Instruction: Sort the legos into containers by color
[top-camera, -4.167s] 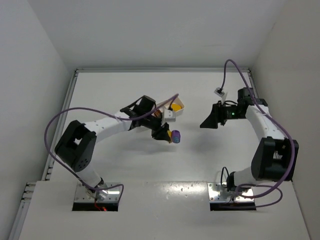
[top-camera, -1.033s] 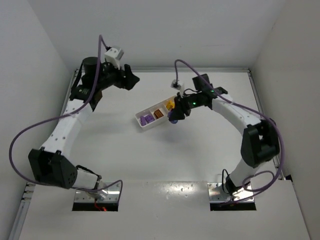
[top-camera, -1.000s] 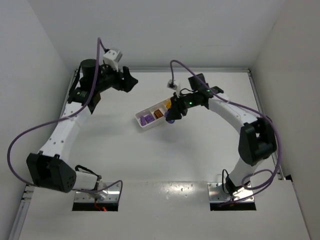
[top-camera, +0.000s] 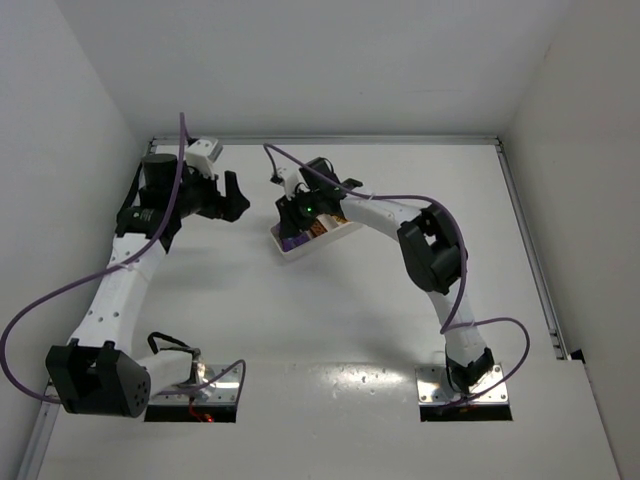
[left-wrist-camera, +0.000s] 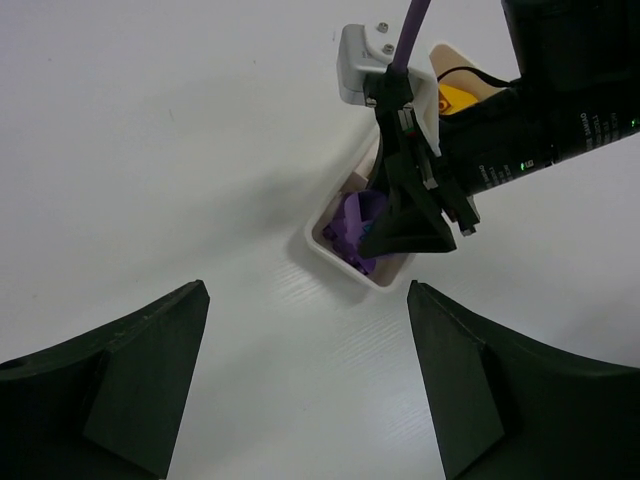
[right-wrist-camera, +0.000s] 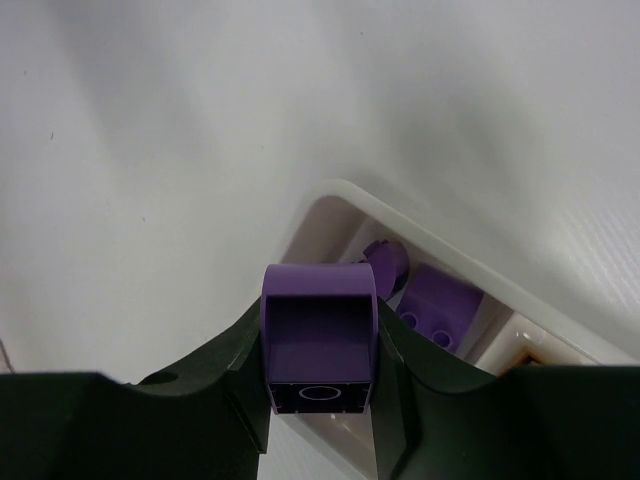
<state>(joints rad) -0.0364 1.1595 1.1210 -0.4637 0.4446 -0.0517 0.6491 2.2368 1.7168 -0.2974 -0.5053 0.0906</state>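
**Item 1. Long white plastic tray of three square compartments** (left-wrist-camera: 335, 258)
- It sits mid-way across the white tabletop (top-camera: 300, 330), with its long axis running near-left to far-right.
- The near-left compartment holds loose purple studded bricks (right-wrist-camera: 440, 305).
- A yellow brick (left-wrist-camera: 455, 97) shows at the far-right end.

**Item 2. Right gripper** (top-camera: 296, 217)
- It reaches across from the right side.
- Its fingers are clamped part-way closed on a single purple plastic brick (right-wrist-camera: 318, 345).
- Governing relation: the held brick hangs directly above the near-left purple compartment, inside its rim line and clear of the contents.
- Judged to need only a short descent or a release.

**Item 3. Left gripper** (left-wrist-camera: 306, 300)
- It is at the far left, well apart from the tray, which lies to its right.
- Its fingers are spread wide and hold nothing.
- The right arm is much the nearer.

**Change**
- One second ago the right gripper hung at the tray's far-right, yellow end; it now stands over the opposite end.
- The left gripper has drawn slightly nearer.
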